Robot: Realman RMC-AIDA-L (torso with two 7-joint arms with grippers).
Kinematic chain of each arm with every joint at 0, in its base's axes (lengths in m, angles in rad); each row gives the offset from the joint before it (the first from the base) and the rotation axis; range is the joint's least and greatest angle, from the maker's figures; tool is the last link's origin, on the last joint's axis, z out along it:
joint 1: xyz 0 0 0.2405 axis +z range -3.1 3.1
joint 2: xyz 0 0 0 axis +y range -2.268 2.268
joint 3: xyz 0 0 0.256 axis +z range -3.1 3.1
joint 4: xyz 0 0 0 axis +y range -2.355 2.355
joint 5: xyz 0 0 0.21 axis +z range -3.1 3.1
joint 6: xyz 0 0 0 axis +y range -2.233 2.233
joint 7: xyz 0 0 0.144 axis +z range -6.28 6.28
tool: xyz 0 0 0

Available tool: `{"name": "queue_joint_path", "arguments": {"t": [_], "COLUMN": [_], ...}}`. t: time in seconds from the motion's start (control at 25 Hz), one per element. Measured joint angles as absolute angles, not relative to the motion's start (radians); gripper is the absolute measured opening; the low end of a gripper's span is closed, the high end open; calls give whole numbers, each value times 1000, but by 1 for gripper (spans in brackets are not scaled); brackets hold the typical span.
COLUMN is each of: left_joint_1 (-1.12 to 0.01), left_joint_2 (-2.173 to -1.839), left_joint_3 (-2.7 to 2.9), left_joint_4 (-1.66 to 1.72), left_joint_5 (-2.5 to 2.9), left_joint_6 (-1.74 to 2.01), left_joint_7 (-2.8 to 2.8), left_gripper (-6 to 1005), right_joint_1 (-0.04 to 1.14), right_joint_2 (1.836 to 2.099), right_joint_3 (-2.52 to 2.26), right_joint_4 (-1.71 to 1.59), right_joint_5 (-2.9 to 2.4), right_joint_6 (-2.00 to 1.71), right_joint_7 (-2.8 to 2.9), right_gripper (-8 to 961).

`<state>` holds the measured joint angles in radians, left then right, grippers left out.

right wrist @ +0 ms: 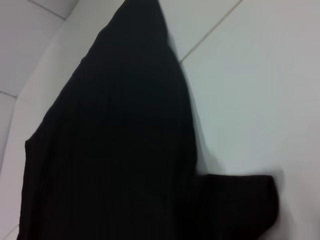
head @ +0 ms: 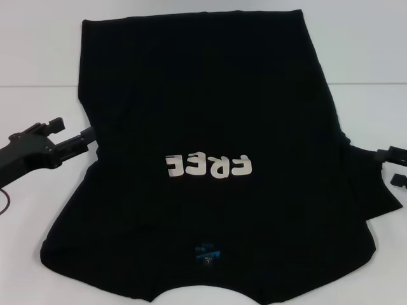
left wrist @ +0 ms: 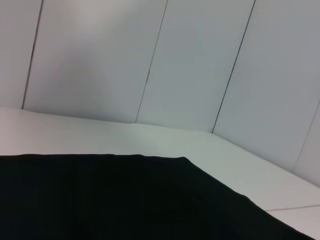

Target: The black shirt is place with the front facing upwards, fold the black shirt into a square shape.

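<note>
- The big black soft cotton T-shirt (head: pixel 210 133) with the white block letters "FREE" (head: pixel 208 166) lies spread face up across the white tabletop (head: pixel 38 57). Its collar and small blue neck label (head: pixel 208 254) are at the near edge and its hem is at the far edge, so the letters read upside down in the head view.
- The robot's black left gripper (head: pixel 89 141) sits right at the shirt's left edge, about level with the letters. It's spread, not pressed together or pinching fabric.
- The black right gripper (head: pixel 394 166) pokes in at the far right, next to the right sleeve. Only a bit of it shows, but same deal: the claw is open.
- What could go wrong, judging from this:
- The right sleeve already looks bunched and partly lifted, so a fold started there would probably come out lopsided rather than square.
- If either claw catches only the top layer, the layers could slide apart and wrinkle.
- If the two arms pull unevenly, the whole shirt may drag across the smooth table and skew.
- The collar end hangs close to the near table edge, so it may slip off.
- Count: one shirt, one print, one neck label, two grippers, one table.
</note>
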<state>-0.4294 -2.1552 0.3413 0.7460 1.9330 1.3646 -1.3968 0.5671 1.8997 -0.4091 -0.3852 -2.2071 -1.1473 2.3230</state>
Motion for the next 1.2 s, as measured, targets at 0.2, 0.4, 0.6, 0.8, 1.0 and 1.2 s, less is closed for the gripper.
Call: {"name": "queue_joint_path", "arguments": {"t": [0.2,0.4,0.6,0.8,1.0,1.2], "left_joint_1": [-430,-434,-439,-442,-442,-442], "left_joint_2": [-2155,-2155,-2155,-2155,-2154,-2154], "left_joint_3": [342,343,345,345,345,345], "left_joint_4": [743,742,737,736,736,736], "left_joint_5": [1936,1938,1938,1938,1937,1937], "left_joint_6": [1350,1344,1334,1334,1334,1322], "left_joint_7": [-1393,-1391,-1386,-1385,-1385,-1385], "left_gripper": [878,878,877,877,878,878], "right_joint_1": [581,583,589,602,606,603], "right_joint_2": [1913,1914,1917,1922,1924,1923], "right_joint_3": [-414,-415,-416,-416,-416,-416], "right_joint_4": [-385,-385,-363,-348,-348,-350], "right_joint_5": [-2207,-2207,-2205,-2206,-2207,-2206], "right_joint_6": [-1113,-1101,-1080,-1061,-1055,-1054], "right_joint_7": [2312,2306,2286,2270,2259,2257], "right_gripper": [899,898,897,896,895,894]}}
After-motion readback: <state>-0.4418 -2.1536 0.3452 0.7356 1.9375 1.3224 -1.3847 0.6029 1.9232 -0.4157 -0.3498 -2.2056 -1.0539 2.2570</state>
